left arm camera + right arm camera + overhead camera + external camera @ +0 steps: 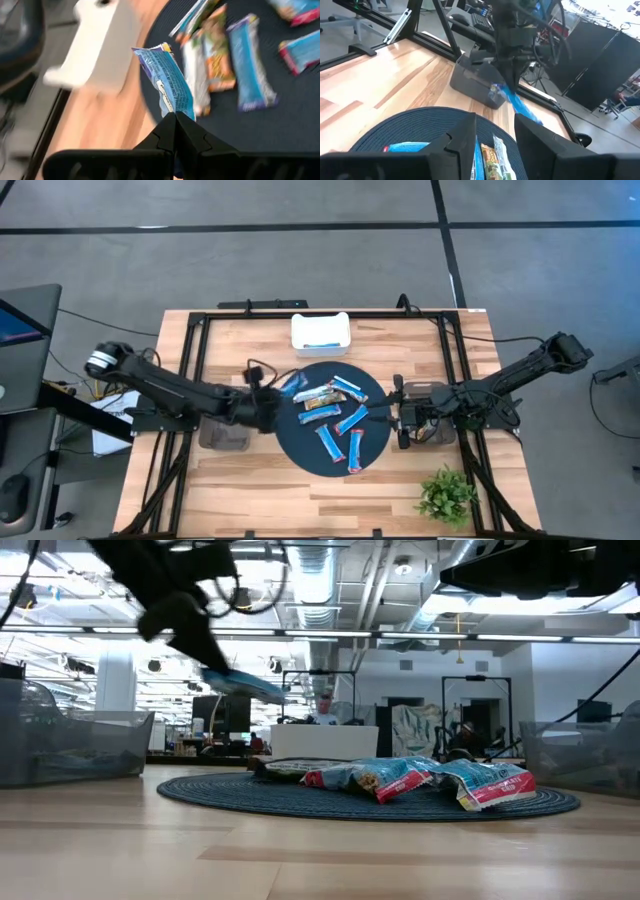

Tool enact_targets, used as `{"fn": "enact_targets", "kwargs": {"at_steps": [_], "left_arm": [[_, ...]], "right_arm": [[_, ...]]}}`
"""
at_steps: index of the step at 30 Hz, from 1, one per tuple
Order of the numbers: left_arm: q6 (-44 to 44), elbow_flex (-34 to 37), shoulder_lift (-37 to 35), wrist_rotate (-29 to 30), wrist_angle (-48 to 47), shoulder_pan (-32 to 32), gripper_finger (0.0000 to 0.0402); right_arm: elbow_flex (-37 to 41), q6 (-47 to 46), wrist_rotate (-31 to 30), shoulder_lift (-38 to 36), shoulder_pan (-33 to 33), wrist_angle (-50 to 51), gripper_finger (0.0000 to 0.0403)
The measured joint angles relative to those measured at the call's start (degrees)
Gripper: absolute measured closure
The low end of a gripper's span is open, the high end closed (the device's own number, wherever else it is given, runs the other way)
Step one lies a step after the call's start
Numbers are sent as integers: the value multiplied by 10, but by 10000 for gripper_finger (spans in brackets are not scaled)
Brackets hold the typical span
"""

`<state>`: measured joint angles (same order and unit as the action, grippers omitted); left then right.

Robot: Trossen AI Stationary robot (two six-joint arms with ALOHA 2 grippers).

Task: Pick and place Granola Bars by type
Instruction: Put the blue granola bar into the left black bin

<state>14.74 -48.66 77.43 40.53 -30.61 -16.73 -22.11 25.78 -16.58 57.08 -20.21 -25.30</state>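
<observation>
Several granola bars (340,420) lie flat on a round dark mat (300,455): blue ones, some with red ends, and tan ones (220,55). My left gripper (272,395) is above the mat's left edge, shut on a blue bar (293,385) that is lifted clear (245,685). My right gripper (401,420) is open (495,132) at the mat's right edge and touches nothing. Another blue bar lies in a white tray (320,332) at the table's far side. My left gripper (175,120) pinches the blue bar by one end (177,107) between its two shut fingers. The fingers come from the table's left, slanting steeply down, in line with the bar. The bar sticks out beyond the fingertips toward the mat, lifted clear, with its free end (150,52) in the air.
A clear bin (225,432) stands left of the mat and another (440,425) on its right under the right arm. A small green plant (447,495) sits at the near right corner. A black frame (190,360) runs along the table's sides.
</observation>
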Motion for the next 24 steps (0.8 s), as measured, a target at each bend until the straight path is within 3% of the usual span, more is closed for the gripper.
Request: {"fn": "enact_targets", "kwargs": {"at_steps": [5, 13, 24], "left_arm": [[163, 0, -16, 41, -140, -60, 401], [350, 0, -15, 36, -276, -142, 401], [562, 0, -15, -62, -406, -247, 401]], "right_arm": [[0, 0, 0, 0, 0, 0, 274], [0, -2, 0, 0, 0, 0, 274], [0, -4, 0, 0, 0, 0, 274]]}}
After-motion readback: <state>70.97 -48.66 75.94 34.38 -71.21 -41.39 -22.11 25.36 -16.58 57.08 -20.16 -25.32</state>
